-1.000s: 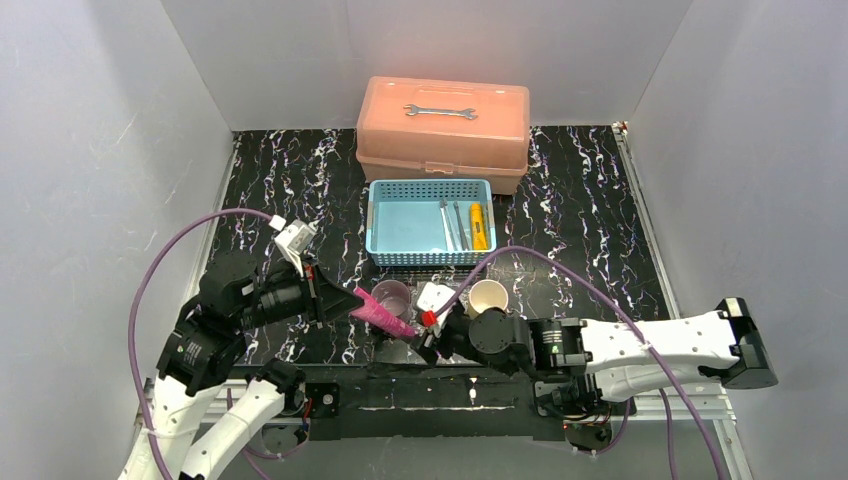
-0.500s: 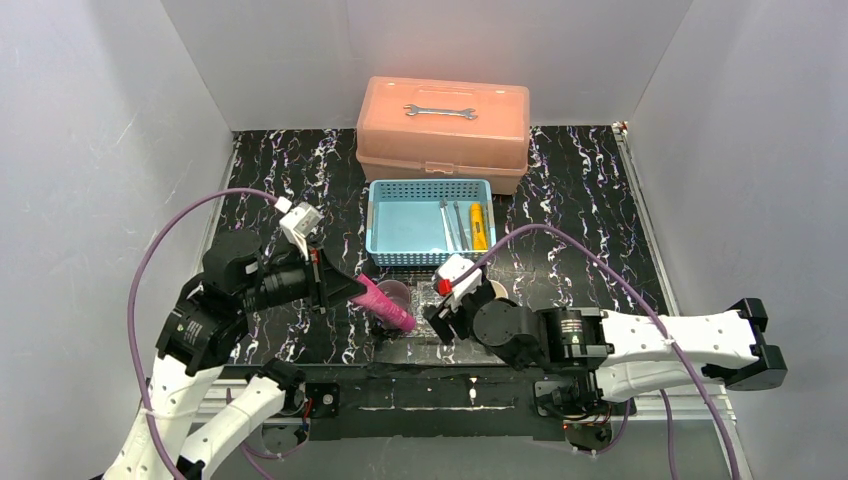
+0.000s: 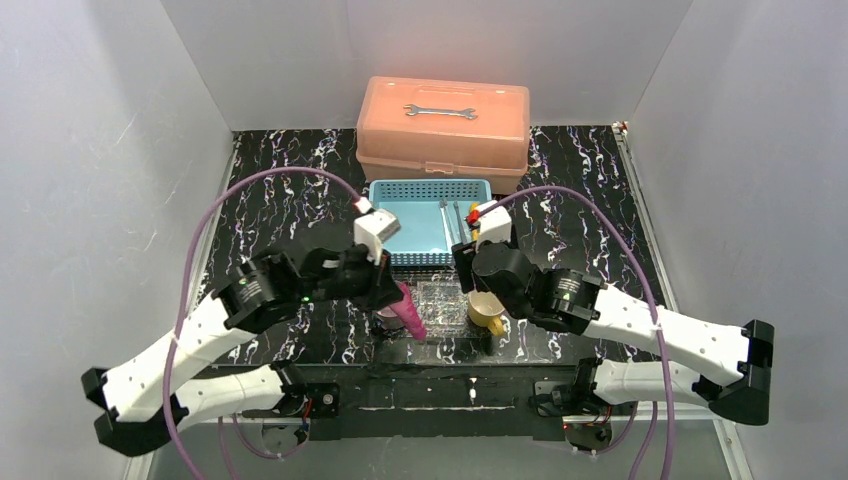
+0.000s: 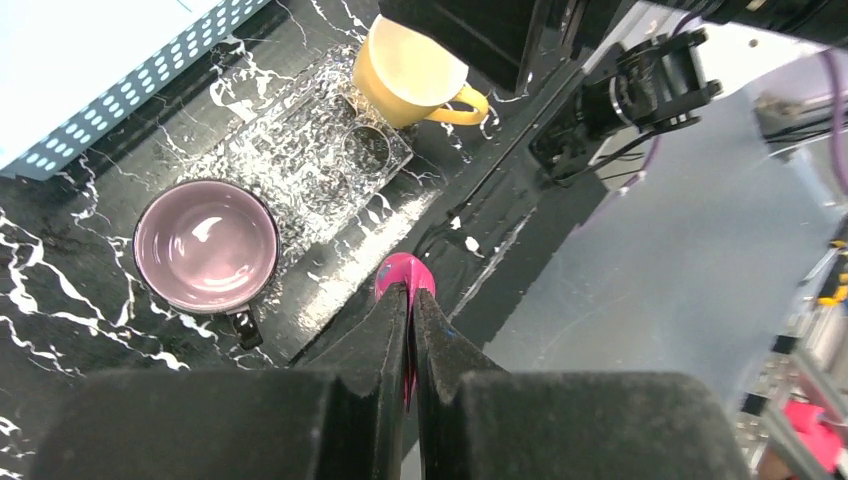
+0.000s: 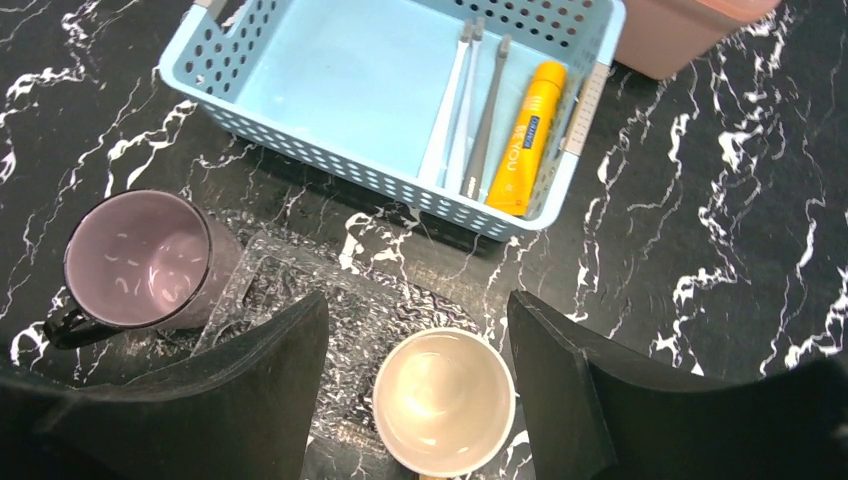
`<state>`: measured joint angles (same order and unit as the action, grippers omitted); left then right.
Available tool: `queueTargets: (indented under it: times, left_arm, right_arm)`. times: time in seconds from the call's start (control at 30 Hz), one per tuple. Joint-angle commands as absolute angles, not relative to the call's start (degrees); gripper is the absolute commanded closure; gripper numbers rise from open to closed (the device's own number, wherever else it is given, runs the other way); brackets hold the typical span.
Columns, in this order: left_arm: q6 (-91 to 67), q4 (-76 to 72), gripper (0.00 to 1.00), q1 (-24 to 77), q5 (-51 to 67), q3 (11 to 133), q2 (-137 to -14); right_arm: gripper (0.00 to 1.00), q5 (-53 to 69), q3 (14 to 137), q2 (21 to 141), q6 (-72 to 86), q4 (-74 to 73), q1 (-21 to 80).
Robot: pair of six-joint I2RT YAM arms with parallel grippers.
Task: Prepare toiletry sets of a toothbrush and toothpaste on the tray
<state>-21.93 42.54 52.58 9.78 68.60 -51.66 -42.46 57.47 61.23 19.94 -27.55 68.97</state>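
Note:
My left gripper (image 3: 396, 292) is shut on the flat end of the magenta toothpaste tube (image 3: 409, 314), which hangs down beside the purple mug (image 4: 206, 245) at the near edge of the clear glittery tray (image 4: 300, 150). The wrist view shows the tube (image 4: 404, 275) between the shut fingers (image 4: 411, 295). My right gripper (image 5: 413, 310) is open and empty above the yellow mug (image 5: 444, 400), which stands at the tray's (image 5: 350, 300) right end. The pale toothbrushes (image 5: 455, 110) and the yellow tube (image 5: 527, 135) lie in the light-blue basket (image 5: 330, 90).
The salmon-pink toolbox (image 3: 443, 120) with a wrench (image 3: 440, 111) on its lid stands behind the basket (image 3: 415, 225). Purple cables arc over both arms. The table's near edge and mounting rail run just in front of the tube.
My left arm has swung right and tilted down with the magenta tube, to the tray's near edge. My right gripper has moved back, from the table front to above the yellow mug.

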Motion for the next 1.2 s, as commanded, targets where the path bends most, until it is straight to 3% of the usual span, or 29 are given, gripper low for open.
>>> queueTargets:
  times: [0.0, 0.4, 0.67, 1.17]
  left_arm:
    - [-20.3, 42.1, 1.0, 60.9, -7.9, 73.1, -56.2]
    - [-16.1, 34.6, 1.0, 72.6, -25.6, 75.9, -65.8]
    - [-12.9, 27.0, 1.0, 73.0, -30.0, 71.7, -67.0]
    - [-11.7, 26.0, 1.0, 72.9, -31.8, 72.0, -72.6]
  right_arm:
    - [0.26, -44.3, 55.8, 57.5, 24.8, -28.3, 67.2]
    - [0.26, -48.6, 48.7, 50.1, 31.4, -28.5, 66.0]
    - [0.27, -47.1, 44.6, 46.4, 33.1, -26.0, 66.0]
    - [0.27, -44.7, 43.2, 47.3, 33.3, -24.0, 66.0]
